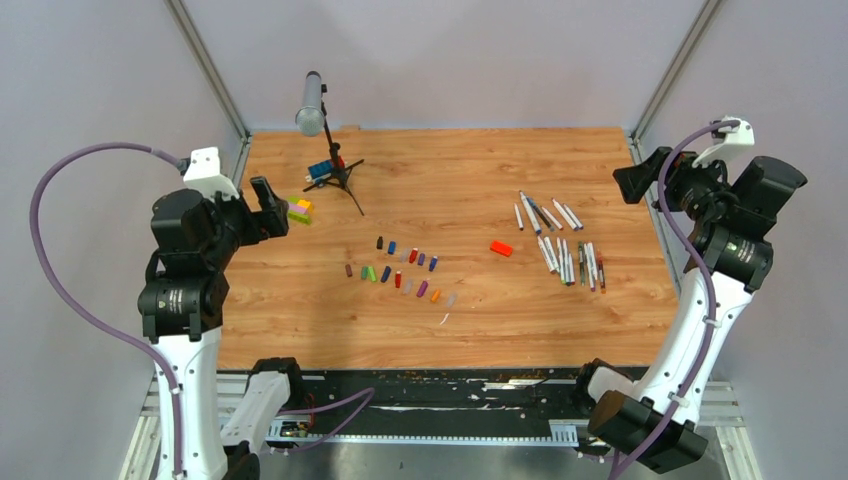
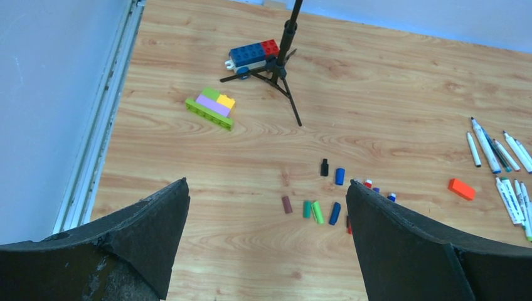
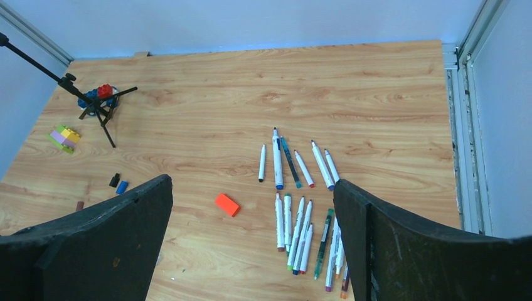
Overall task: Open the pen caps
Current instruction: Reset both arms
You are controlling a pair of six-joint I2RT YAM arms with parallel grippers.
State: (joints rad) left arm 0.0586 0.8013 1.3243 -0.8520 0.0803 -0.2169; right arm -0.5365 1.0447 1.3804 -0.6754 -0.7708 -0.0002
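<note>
Several small coloured pen caps (image 1: 400, 270) lie loose in two rows at the table's middle; some show in the left wrist view (image 2: 320, 212). Several white-barrelled pens (image 1: 565, 245) lie uncapped in a cluster at the right, also in the right wrist view (image 3: 295, 219). My left gripper (image 1: 268, 208) is open and empty, raised above the table's left side, away from the caps. My right gripper (image 1: 640, 180) is open and empty, raised above the table's right edge, apart from the pens.
An orange-red block (image 1: 501, 248) lies between caps and pens. A grey microphone on a black tripod (image 1: 325, 130) stands at the back left, with blue-red bricks (image 1: 320, 170) at its foot and a stack of green, purple and yellow bricks (image 1: 299, 211) nearby.
</note>
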